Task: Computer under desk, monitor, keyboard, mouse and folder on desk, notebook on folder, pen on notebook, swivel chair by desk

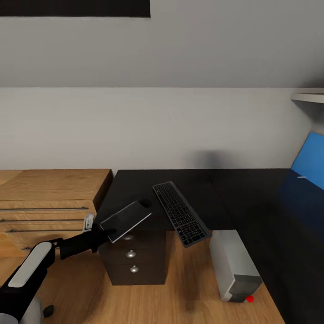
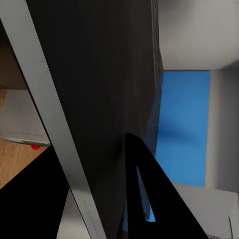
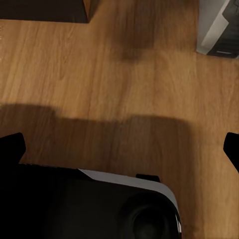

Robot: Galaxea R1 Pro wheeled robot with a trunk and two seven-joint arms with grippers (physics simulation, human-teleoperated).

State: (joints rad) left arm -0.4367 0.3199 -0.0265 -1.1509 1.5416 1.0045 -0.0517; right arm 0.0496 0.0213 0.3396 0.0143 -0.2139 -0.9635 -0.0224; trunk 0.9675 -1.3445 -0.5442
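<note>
Left gripper (image 1: 100, 233) pinches a flat dark panel with a pale edge (image 1: 126, 220), the folder, tilted over the desk (image 1: 252, 198) corner. Keyboard (image 1: 181, 219) overhangs the front edge; computer (image 1: 234, 265) stands beneath. Right gripper's fingers (image 3: 11, 148) are spread above the floor (image 3: 99, 74).

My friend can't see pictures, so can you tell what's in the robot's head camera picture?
The robot's left gripper holds a flat dark folder tilted over the front corner of a glossy black desk. A keyboard lies slanted on the desk, its near end poking past the edge. A light-grey computer stands on the wooden floor under the desk, and a wooden chest sits to the left.
</note>
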